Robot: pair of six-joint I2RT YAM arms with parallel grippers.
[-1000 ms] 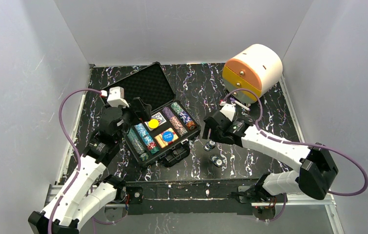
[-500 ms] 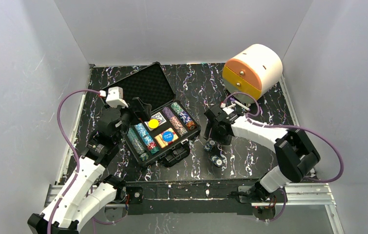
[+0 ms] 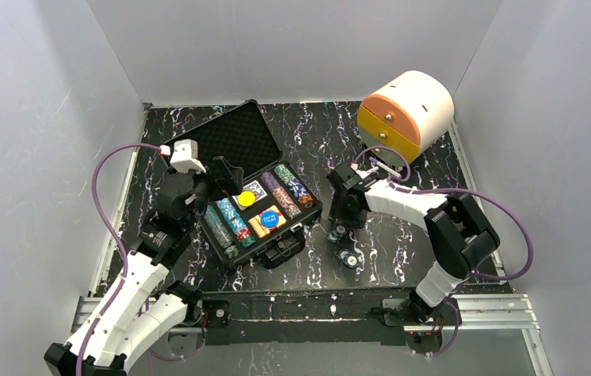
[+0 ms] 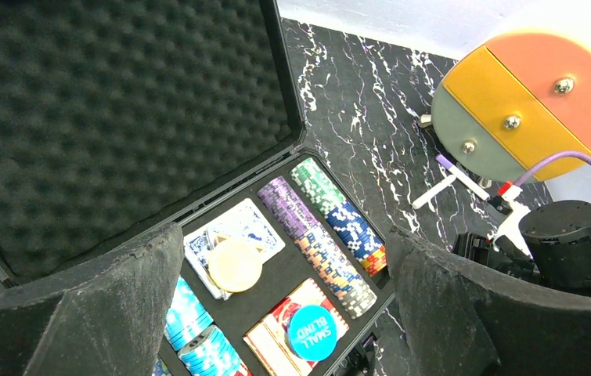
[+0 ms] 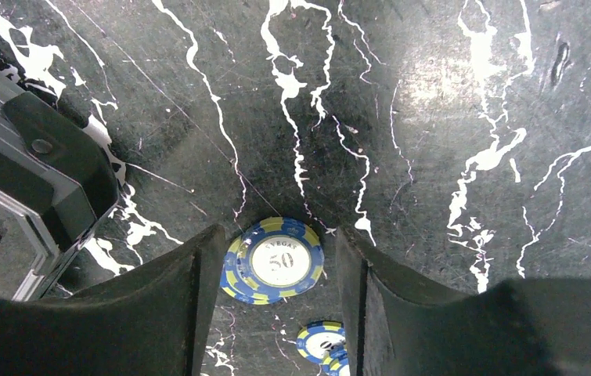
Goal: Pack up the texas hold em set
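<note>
The open black case (image 3: 198,149) lies left of centre, holding rows of chips (image 4: 331,235), card decks, a yellow disc (image 3: 246,199) and a blue "SMALL BLIND" button (image 4: 311,333). My left gripper (image 3: 225,176) hovers open above the case and holds nothing. Two small stacks of blue chips lie on the table right of the case: one (image 3: 336,233) (image 5: 273,260) and a nearer one (image 3: 347,258) (image 5: 322,343). My right gripper (image 5: 276,313) is open, pointing down, its fingers on either side of the first stack. I cannot tell whether they touch it.
A round cream and orange drawer unit (image 3: 405,113) stands at the back right. A white pen-like object (image 4: 448,184) lies in front of it. The case's latches (image 5: 34,172) sit just left of the right gripper. White walls enclose the table.
My right arm has swung its gripper upright and lowered it over the first blue chip stack. The left arm has hardly moved.
</note>
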